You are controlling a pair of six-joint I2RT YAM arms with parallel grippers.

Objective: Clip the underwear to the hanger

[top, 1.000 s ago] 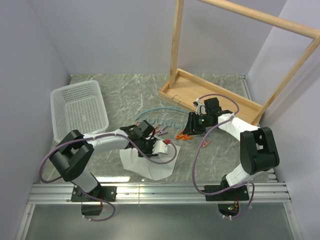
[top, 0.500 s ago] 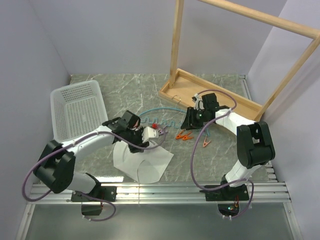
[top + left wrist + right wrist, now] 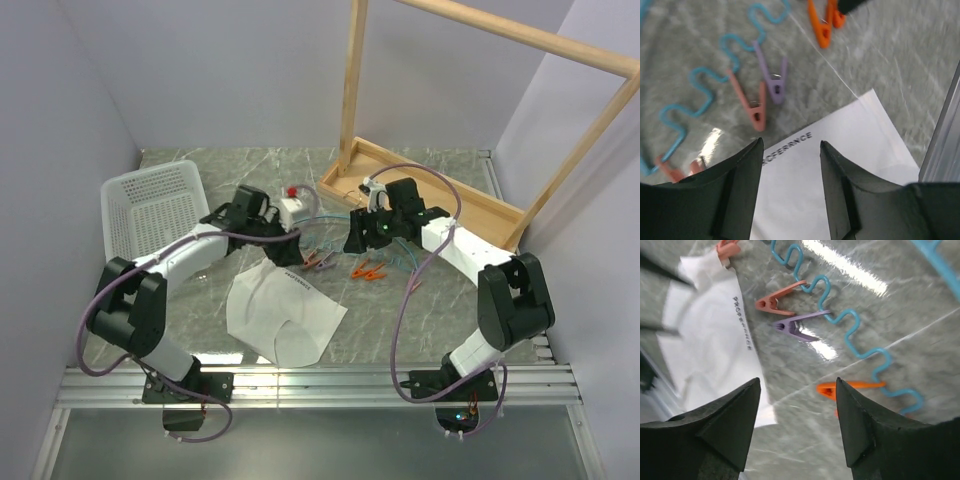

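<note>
The white underwear point(image 3: 285, 315) lies flat on the table, its printed waistband towards the hanger. The teal hanger point(image 3: 325, 221) lies just beyond it, with pink and purple clips point(image 3: 318, 262) on its wavy bar. My left gripper point(image 3: 285, 250) hovers open above the waistband, and the underwear point(image 3: 805, 190) shows between its fingers with nothing gripped. The hanger point(image 3: 715, 85), a pink clip point(image 3: 752, 107) and a purple clip point(image 3: 775, 82) lie ahead of it. My right gripper point(image 3: 353, 240) hangs open over the hanger point(image 3: 840, 315), near an orange clip point(image 3: 850, 386). The underwear point(image 3: 715, 350) is to its left.
A white perforated basket point(image 3: 108, 215) stands at the back left. The wooden rack's tray point(image 3: 430, 190) and upright post point(image 3: 352, 90) stand at the back right. Loose orange clips point(image 3: 368, 270) lie right of the underwear, and one more point(image 3: 413, 287) lies farther right.
My left gripper has risen off the underwear, moved towards the back and opened wider. The underwear now lies spread on the table. My right gripper shifted left and opened.
</note>
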